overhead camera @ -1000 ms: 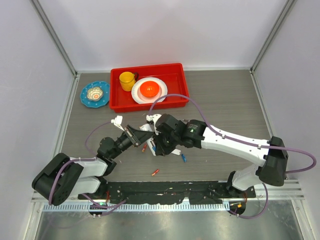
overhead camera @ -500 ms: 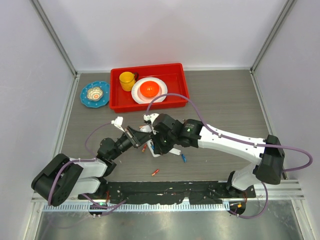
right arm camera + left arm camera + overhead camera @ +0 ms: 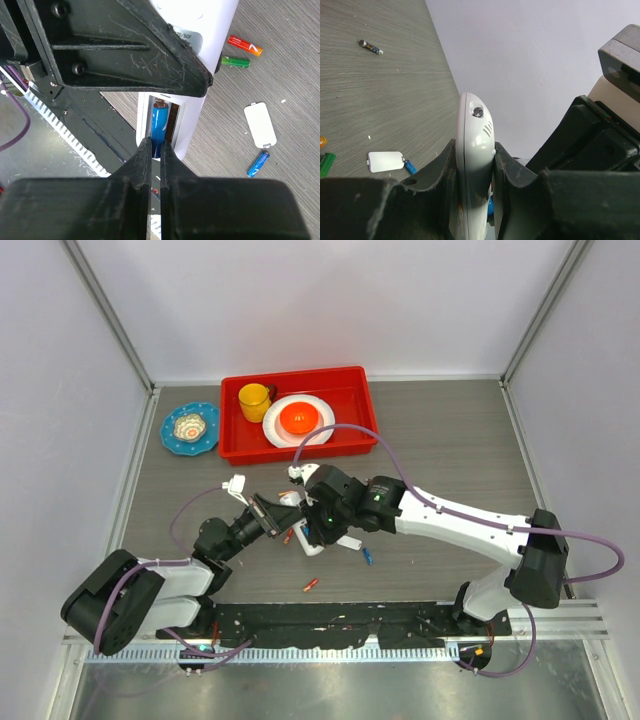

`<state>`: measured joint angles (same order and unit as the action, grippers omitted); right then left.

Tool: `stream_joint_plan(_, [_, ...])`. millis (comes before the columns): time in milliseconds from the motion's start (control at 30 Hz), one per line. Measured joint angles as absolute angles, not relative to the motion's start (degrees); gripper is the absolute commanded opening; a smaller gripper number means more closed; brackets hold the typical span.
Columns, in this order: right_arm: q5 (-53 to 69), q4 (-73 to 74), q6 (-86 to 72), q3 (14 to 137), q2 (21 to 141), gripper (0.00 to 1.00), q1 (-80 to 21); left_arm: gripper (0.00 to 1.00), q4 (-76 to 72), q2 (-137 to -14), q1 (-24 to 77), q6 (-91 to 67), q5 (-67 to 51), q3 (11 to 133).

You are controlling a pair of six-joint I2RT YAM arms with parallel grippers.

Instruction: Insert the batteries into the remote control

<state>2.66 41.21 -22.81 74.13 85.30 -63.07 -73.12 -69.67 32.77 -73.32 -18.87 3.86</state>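
My left gripper (image 3: pixel 268 512) is shut on the white remote control (image 3: pixel 472 150) and holds it edge-on above the table. In the right wrist view the remote (image 3: pixel 212 30) has its back open, with a blue battery (image 3: pixel 160 120) lying in the compartment. My right gripper (image 3: pixel 155 147) is shut, its tips against the near end of that battery. The white back cover (image 3: pixel 260 125) lies on the table with a loose blue battery (image 3: pixel 258 164) beside it. An orange battery (image 3: pixel 245 45) and a green battery (image 3: pixel 235 62) lie further off. A red battery (image 3: pixel 311 585) lies nearer the arm bases.
A red tray (image 3: pixel 300 455) at the back holds a yellow cup (image 3: pixel 254 397), a white plate (image 3: pixel 275 425) and an orange bowl (image 3: pixel 299 418). A blue plate (image 3: pixel 190 428) sits left of it. A small dark grey bit (image 3: pixel 371 47) lies apart on the table.
My right gripper has shifted slightly left, closer onto the remote. The left gripper still holds the remote in the same place.
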Motion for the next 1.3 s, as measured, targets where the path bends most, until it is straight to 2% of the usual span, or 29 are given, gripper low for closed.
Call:
stream_joint_plan(467, [3.6,41.9,-22.9,75.1,86.7,0.01,-62.9,0.0,-72.8,-69.6,33.5,-73.0,-18.2,3.8])
stream_joint_plan(1000, [3.3,42.9,-26.5,76.3,88.4,0.01,-61.3,0.0,-71.5,-69.6,37.4,-72.5,-10.7,3.8])
stream_joint_plan(1300, [3.5,42.9,-27.0,76.2,88.4,0.13,-61.1,0.01,-71.3,-69.6,37.6,-72.7,-10.1,3.8])
